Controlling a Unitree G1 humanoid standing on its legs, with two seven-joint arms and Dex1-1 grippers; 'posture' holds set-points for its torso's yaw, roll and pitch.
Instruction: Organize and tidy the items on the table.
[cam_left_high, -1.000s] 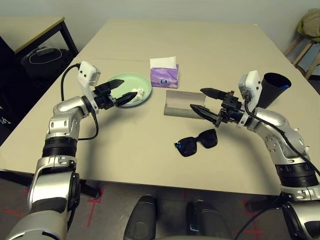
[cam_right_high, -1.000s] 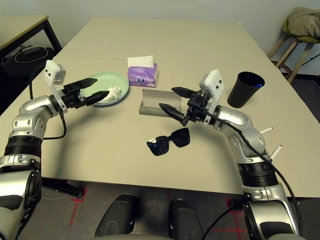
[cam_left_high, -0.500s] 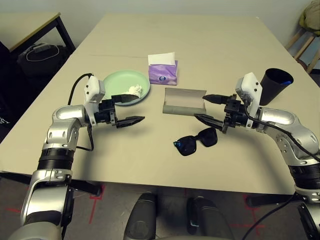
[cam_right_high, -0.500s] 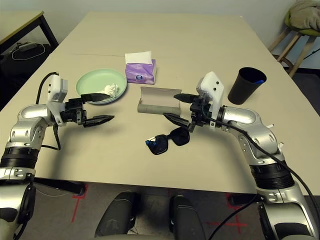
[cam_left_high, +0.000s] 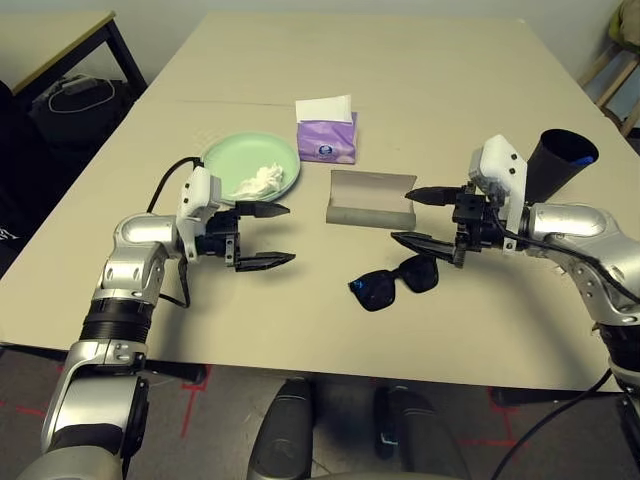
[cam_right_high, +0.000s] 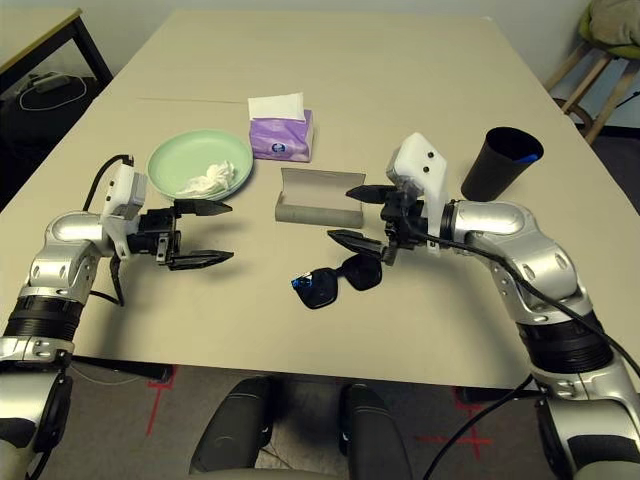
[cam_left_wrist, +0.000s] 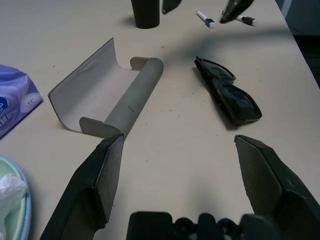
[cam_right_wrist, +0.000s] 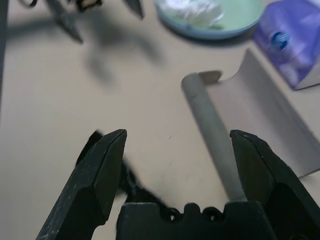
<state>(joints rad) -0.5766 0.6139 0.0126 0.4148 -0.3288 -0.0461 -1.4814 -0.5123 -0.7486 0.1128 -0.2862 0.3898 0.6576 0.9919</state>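
Note:
A mint green plate (cam_left_high: 232, 158) with crumpled white tissue (cam_left_high: 258, 181) on it sits left of centre; a pale blue rim (cam_right_wrist: 200, 34) shows under it. My left gripper (cam_left_high: 266, 236) hovers open just in front of the plate, pointing toward the middle. The purple tissue box (cam_left_high: 326, 141) stands behind the open grey glasses case (cam_left_high: 370, 200). Black sunglasses (cam_left_high: 393, 284) lie in front of the case. My right gripper (cam_left_high: 407, 216) is open at the case's right end, above the sunglasses. The black cup (cam_left_high: 558, 164) stands far right, with white pens (cam_left_wrist: 205, 19) near it.
The beige table (cam_left_high: 360, 70) stretches bare behind the tissue box. A smaller tan table (cam_left_high: 45, 35) with black legs and a dark bag (cam_left_high: 70, 100) stand off to the left. A wooden stool (cam_right_high: 600, 65) is at the far right.
My left gripper has drawn back from the plate toward the table's middle, leaving the tissue on the plate. My right gripper has shifted slightly. The head camera has tilted.

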